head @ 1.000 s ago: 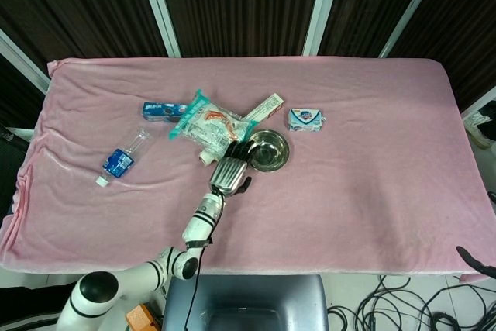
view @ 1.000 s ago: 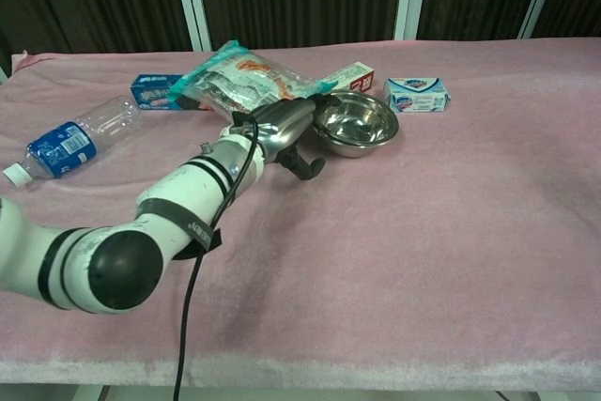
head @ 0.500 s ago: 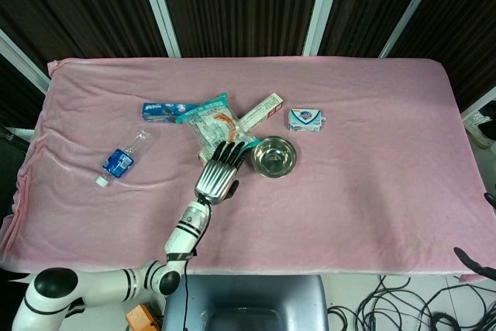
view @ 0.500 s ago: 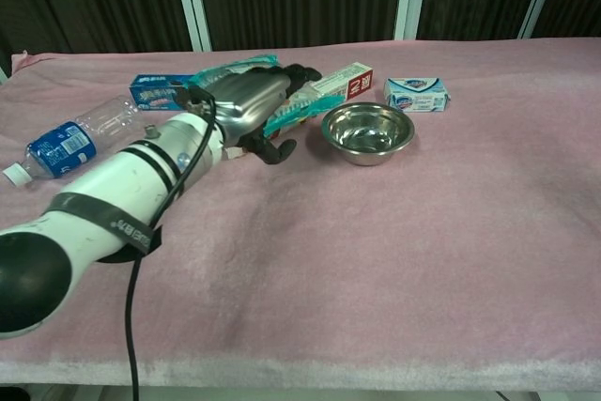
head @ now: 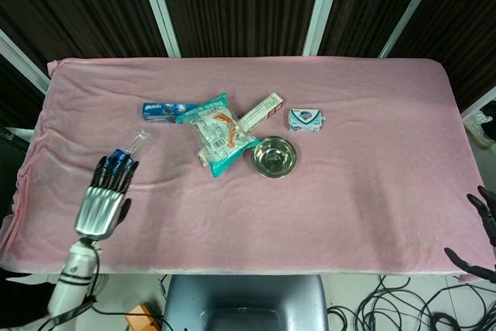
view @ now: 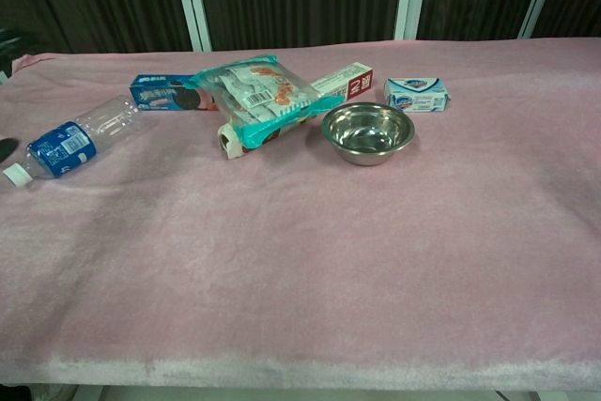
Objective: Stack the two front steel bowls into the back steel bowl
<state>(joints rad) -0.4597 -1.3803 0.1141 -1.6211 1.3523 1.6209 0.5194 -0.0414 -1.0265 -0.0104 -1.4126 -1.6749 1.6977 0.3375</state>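
Pink-clothed worktop (head: 372, 191) carries the steel bowl (head: 270, 158) mid-table, right of the left hand (head: 103, 201), fingers (head: 108, 174) apart, empty, nearer than right hand (head: 482, 230), grip unclear.

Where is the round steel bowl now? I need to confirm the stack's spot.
The round steel bowl sits near the table's middle, right of the teal snack bag and in front of the red-and-white box.

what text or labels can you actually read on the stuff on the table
None can be read.
Water bottle: blue label, print blurred.
Blue box: white lettering, too small.
Snack bag: print illegible.
Red-and-white box: unreadable.
Blue-and-white pack: logo blurred.
Steel bowl: no markings visible.
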